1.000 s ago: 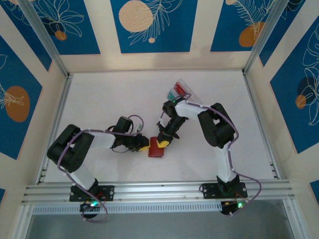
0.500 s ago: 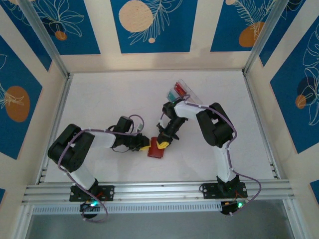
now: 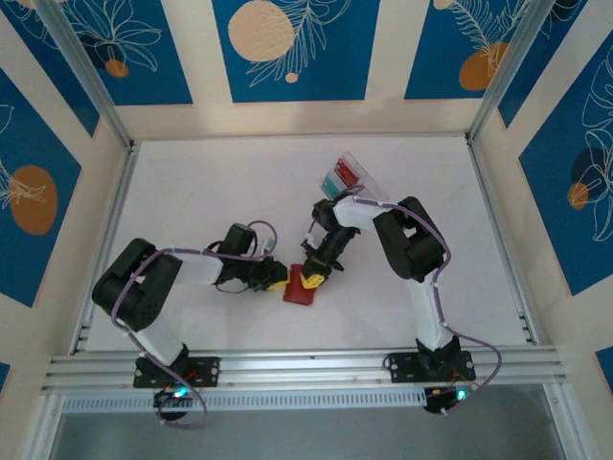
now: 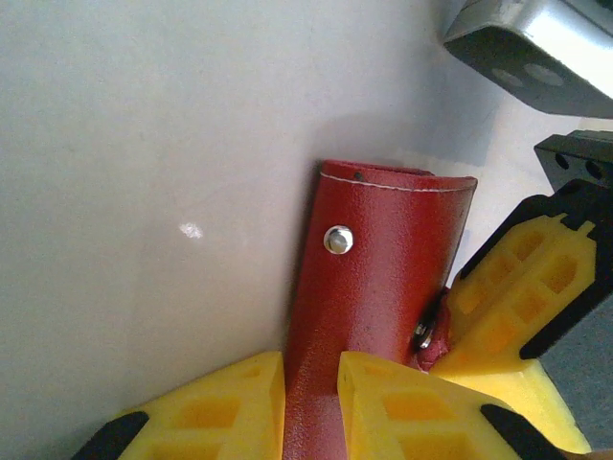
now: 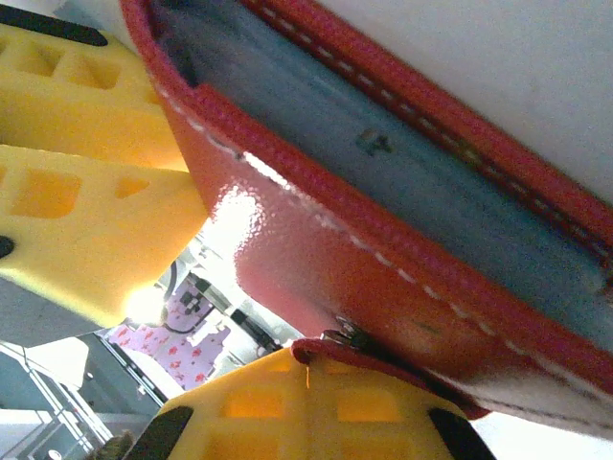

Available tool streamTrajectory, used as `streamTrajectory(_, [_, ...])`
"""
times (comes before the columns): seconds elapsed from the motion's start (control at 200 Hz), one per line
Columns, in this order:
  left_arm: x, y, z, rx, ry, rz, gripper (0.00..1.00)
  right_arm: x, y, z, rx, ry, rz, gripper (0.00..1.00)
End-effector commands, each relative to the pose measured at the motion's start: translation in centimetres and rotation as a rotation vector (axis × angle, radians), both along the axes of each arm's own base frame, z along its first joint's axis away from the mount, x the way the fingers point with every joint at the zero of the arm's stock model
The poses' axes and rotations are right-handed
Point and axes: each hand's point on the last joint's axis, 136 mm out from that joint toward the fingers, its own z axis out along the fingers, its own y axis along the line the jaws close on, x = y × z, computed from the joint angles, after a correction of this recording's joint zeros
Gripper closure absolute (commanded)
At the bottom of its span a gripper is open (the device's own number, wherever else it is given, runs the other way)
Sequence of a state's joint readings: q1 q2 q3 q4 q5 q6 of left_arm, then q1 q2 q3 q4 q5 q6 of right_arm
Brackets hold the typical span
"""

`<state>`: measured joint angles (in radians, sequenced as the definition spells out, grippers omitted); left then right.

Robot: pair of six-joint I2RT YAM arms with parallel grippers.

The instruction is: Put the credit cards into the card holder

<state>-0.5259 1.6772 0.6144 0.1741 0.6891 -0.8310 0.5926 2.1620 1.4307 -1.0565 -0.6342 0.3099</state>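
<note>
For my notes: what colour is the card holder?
The card holder is red with pale stitching, best seen in the right wrist view.

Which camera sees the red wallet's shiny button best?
Left wrist: the button is big and sharp on the wallet. Right wrist shows the wallet's stitched edge, and the top view shows a tiny red patch.

I can read no words, numbers or brand marks here; the card holder [image 4: 374,287] shows plain red leather, stitching and a bare metal stud [image 4: 337,240], nothing printed.
</note>
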Motion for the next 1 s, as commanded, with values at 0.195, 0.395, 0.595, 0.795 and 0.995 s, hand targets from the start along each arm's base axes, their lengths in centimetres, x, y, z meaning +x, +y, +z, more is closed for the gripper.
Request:
streamTrajectory(0.195, [0.7,-2.1,-1.9,0.031,-0.080,-0.033,0.78,0.0,0.5,-1.7,-0.018,0.047,0.012,1.00])
streamTrajectory(0.395, [0.5,-2.7,-2.0,0.029,-0.080,-0.046,0.78,0.1,0.5,-2.4,-0.048,0.057,0.017,1.00])
streamTrajectory(0.595, [0.4,-2.7,-2.2,0.038,-0.078,-0.042,0.78,-0.3,0.8,-2.8,-0.056,0.060,0.027,1.00])
streamTrajectory(0.795, [0.3,-3.0,-2.3,0.035,-0.076,-0.045,0.78,-0.9,1.1,-3.6,-0.068,0.074,0.027,1.00])
streamTrajectory(0.995, [0.1,-3.1,-2.5,0.035,-0.068,-0.045,0.78,-1.2,1.2,-4.8,-0.092,0.072,0.031,1.00])
